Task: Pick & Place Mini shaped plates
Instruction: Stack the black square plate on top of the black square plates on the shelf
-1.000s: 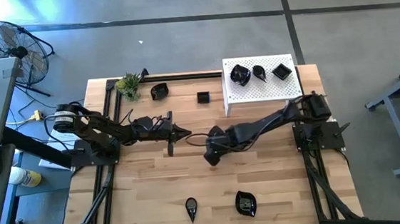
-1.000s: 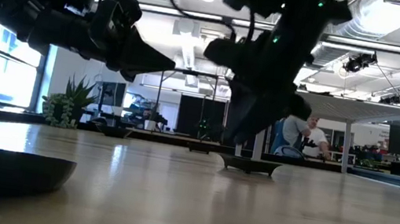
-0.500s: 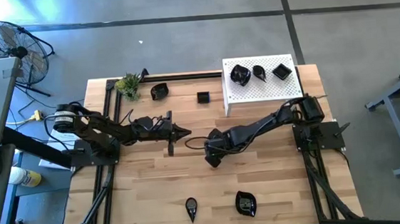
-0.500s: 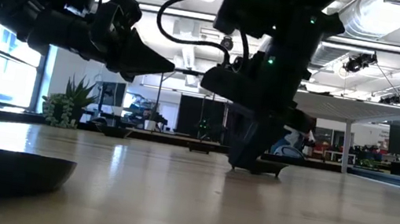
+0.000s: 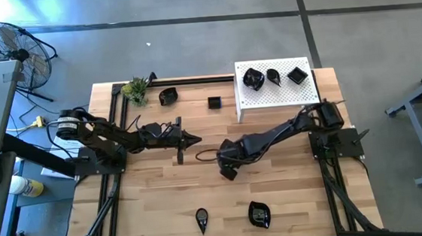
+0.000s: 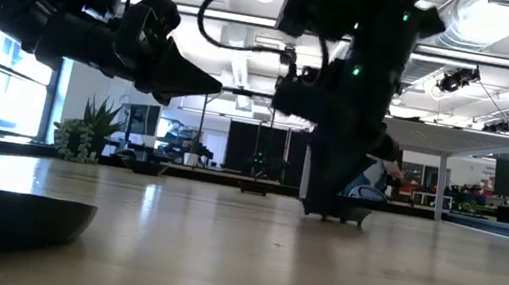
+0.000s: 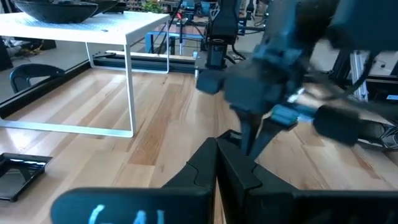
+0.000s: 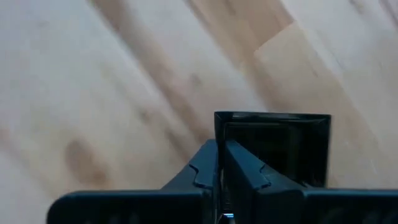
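We saw the wooden table (image 5: pixel 164 197) with the white perforated platform (image 5: pixel 277 90) at its far right, carrying three of the mini shaped plates (image 5: pixel 274 76) in a row. The right arm reached from the right side toward the table's middle, and the right gripper (image 5: pixel 228 172) pointed down at the boards, its jaws pinched together on the near rim of a square black plate (image 8: pixel 273 146) that lay flat on the wood. The left gripper (image 5: pixel 195 139) hung above the table just left of the middle, jaws clenched on nothing. Two more plates sat near the front edge, a teardrop plate (image 5: pixel 202 220) and a rounded plate (image 5: pixel 258 214). Toward the far edge lay another rounded plate (image 5: pixel 167 97) and a small square plate (image 5: pixel 214 102), close to the green plant (image 5: pixel 136 88).
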Robot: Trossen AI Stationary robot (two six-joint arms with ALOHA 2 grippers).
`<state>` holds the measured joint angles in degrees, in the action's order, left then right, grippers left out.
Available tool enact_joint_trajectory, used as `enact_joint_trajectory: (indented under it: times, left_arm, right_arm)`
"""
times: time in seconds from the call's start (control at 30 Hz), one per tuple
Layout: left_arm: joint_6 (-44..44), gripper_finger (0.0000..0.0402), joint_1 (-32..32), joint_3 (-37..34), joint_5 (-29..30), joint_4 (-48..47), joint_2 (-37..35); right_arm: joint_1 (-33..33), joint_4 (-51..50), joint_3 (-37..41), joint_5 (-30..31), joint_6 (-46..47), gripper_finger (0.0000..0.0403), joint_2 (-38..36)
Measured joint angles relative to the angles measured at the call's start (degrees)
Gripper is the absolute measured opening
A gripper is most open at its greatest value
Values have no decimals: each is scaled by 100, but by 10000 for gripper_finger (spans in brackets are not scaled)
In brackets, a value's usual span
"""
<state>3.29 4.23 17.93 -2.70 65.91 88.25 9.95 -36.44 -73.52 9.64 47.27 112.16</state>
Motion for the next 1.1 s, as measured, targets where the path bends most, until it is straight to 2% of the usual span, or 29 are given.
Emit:
enact_joint_trajectory:
  times: [0.2,0.33,0.5,0.6,0.77,0.97,1.1]
  left_arm:
    - [2,5,0,-2,-2,-2,2]
    - [13,5,-2,-2,-2,-1,2]
    - [11,5,0,-2,-1,0,2]
    - [11,5,0,-2,7,2,2]
    - [-2,5,-1,-2,9,14,2]
    - [0,5,0,-2,11,2,2]
    - [-1,5,0,-2,-50,-5,2]
  right_arm:
    - [71,-369,-68,-196,-579,2,-633]
    - [71,-796,-67,-403,-1054,4,-1401]
    - [-24,-1494,-67,1,-1083,1,-2470]
    - [-60,-1627,-73,218,-984,9,-2738]
    - [51,-1568,-65,238,-1058,40,-2261]
    - [-31,-901,-64,-550,-1652,96,-1342]
    - [-143,-524,-57,-927,-1671,125,-944]
